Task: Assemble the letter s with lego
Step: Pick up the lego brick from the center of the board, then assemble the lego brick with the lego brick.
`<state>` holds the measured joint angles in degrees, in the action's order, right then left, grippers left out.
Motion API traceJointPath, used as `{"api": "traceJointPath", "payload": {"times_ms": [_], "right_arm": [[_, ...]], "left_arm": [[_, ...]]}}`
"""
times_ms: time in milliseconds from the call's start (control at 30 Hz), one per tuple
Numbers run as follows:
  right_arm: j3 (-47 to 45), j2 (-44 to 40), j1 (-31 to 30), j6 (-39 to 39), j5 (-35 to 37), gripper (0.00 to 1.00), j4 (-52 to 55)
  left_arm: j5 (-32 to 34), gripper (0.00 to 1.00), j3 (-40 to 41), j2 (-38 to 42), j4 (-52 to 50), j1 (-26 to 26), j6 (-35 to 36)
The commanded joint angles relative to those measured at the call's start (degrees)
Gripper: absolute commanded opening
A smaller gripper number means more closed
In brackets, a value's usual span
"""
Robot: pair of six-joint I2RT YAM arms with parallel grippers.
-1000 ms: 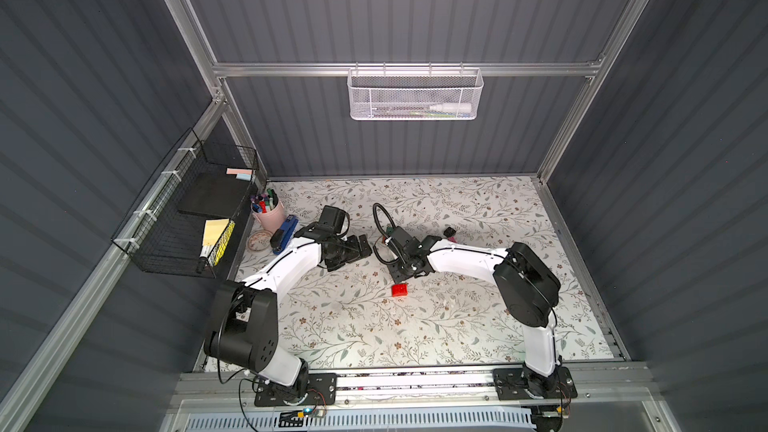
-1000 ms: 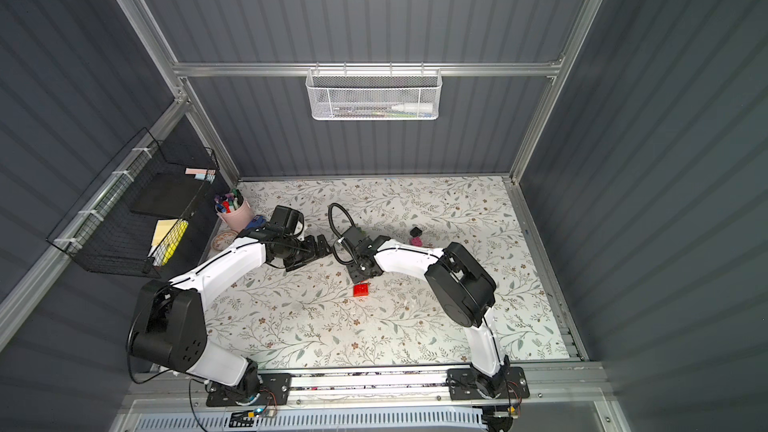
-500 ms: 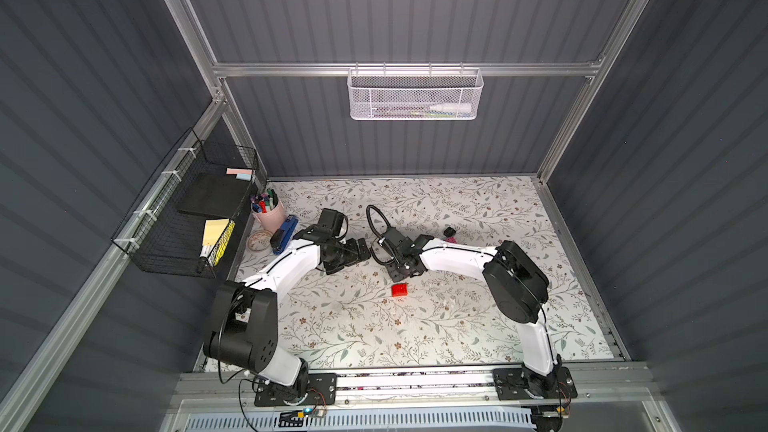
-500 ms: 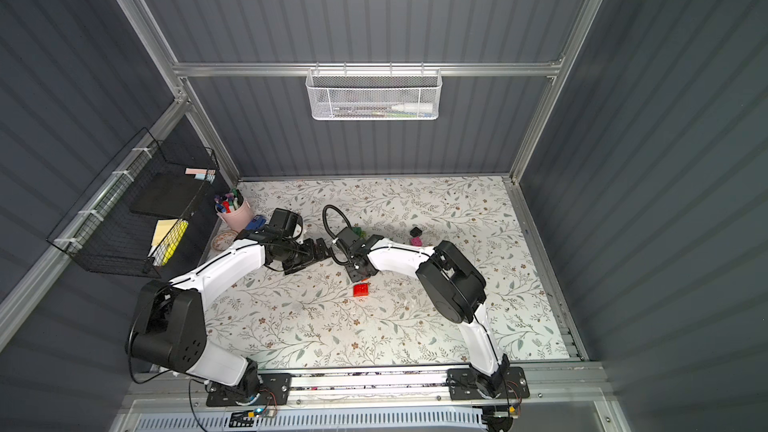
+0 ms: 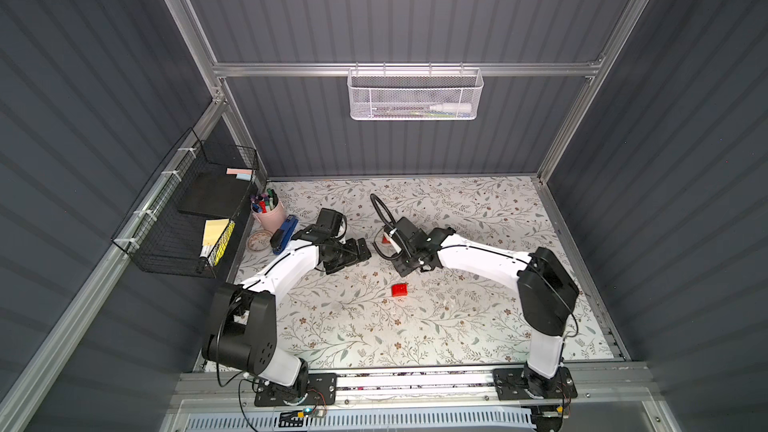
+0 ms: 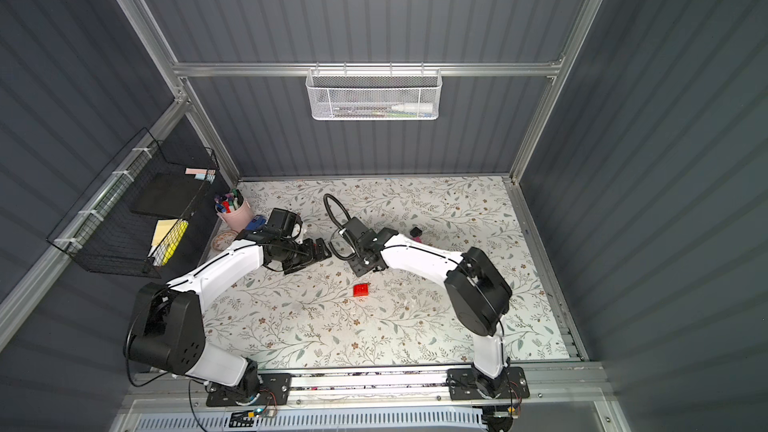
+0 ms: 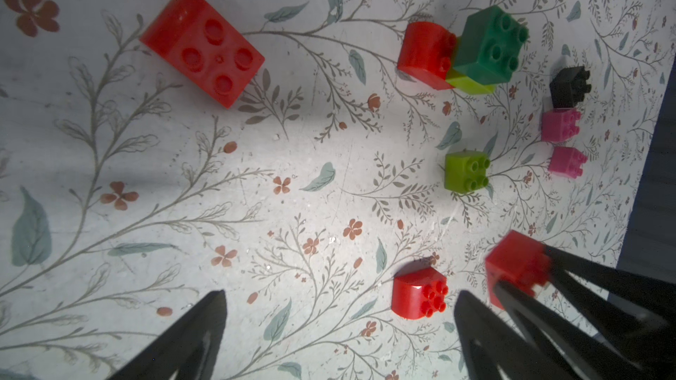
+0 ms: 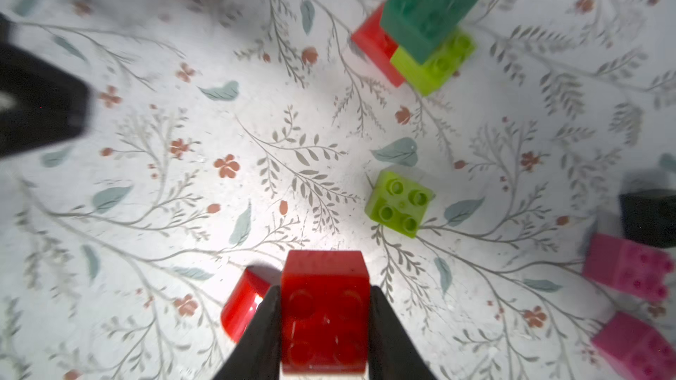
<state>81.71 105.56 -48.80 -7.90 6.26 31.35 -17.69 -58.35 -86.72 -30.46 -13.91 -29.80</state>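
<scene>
My right gripper (image 8: 325, 323) is shut on a red lego brick (image 8: 323, 308), also seen in the left wrist view (image 7: 515, 268). Beside it lies a rounded red brick (image 7: 419, 294), close to one finger of my open left gripper (image 7: 340, 305), which holds nothing. The two grippers nearly meet in both top views (image 5: 361, 249). A dark green brick (image 7: 490, 45) sits stacked on lime green and red ones. A loose lime green brick (image 8: 398, 206), two pink bricks (image 7: 559, 124) and a black one (image 7: 569, 85) lie farther off. A larger red brick (image 5: 400, 289) lies alone mid-table.
A pink pen cup (image 5: 269, 214), a blue stapler (image 5: 284, 234) and a small dish (image 5: 258, 240) stand at the table's left edge. A black wire basket (image 5: 187, 209) hangs on the left wall, and a white mesh basket (image 5: 415, 95) on the back wall.
My right gripper has stayed in about the same spot, while that arm's elbow has shifted right. The left arm has barely moved.
</scene>
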Motion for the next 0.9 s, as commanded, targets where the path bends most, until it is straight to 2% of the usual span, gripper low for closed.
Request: {"api": "traceJointPath", "payload": {"times_ms": [0,133,333,400,467,567,867], "right_arm": [[-1.3,-2.5,2.4,10.4,-3.9,0.22,2.2],[0.5,-3.0,7.1,21.1,-12.2,0.22,6.7],[5.3,1.4,10.3,36.6,-18.7,0.19,12.9],[6.4,2.7,10.5,40.2,-19.0,0.17,13.9],[6.5,3.7,11.1,43.4,-19.4,0.1,13.2],[7.6,5.4,11.7,47.6,-20.9,0.1,13.4],[12.0,11.0,13.0,58.8,-17.3,0.11,16.3]], "left_arm": [[-2.3,1.0,-1.4,2.3,-2.2,0.4,4.5],[-2.8,1.0,-1.1,2.3,-2.0,0.4,5.7],[-4.7,1.0,-1.7,0.9,-1.2,0.4,6.3],[-4.9,1.0,-2.1,0.8,-1.1,0.4,6.5],[-4.9,0.99,-2.2,0.6,-1.0,0.4,6.8],[-5.2,0.99,-2.4,0.3,-0.7,0.4,7.2],[-5.5,1.0,-2.5,-0.6,-0.7,0.4,8.3]]}}
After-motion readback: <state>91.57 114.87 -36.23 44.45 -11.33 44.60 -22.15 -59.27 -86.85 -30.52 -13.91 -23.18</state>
